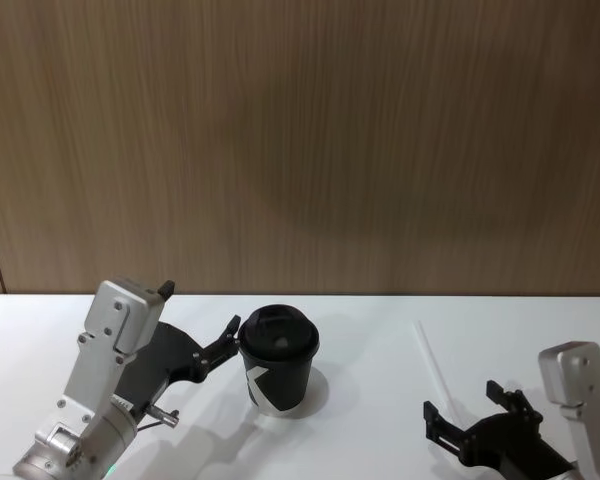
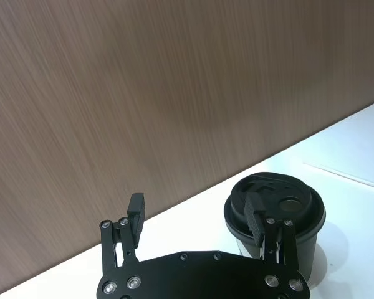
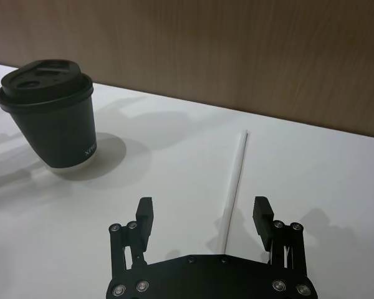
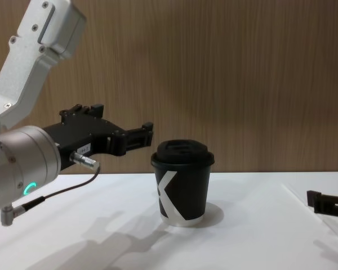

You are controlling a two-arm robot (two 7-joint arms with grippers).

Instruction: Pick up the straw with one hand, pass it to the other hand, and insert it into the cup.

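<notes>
The straw (image 3: 235, 180) lies flat on the white bench (image 3: 324, 168), just ahead of the right tool (image 3: 202, 207), whose fingers are spread wide and released, with nothing held. The straw's near end runs in between them, closer to one finger than the other. The pickup is judged to be the step in hand. It would be done best if the tool were centred over the straw, lowered until the fingertips almost meet the bench, and closed across the shaft, some way from the end so that a free length is left for the handover. A thin, smooth, round white tube is likely to roll or flatten, so a gentle closing is advised. Well off to the side of this tool stands the cup (image 3: 53, 118), of matt black paper with a domed lid and a pale base rim. The left tool (image 1: 199, 307), likewise released and empty, is held beside that lid; whether the lid is touched cannot be told. A wood-grain panel (image 1: 300, 140) is set behind
</notes>
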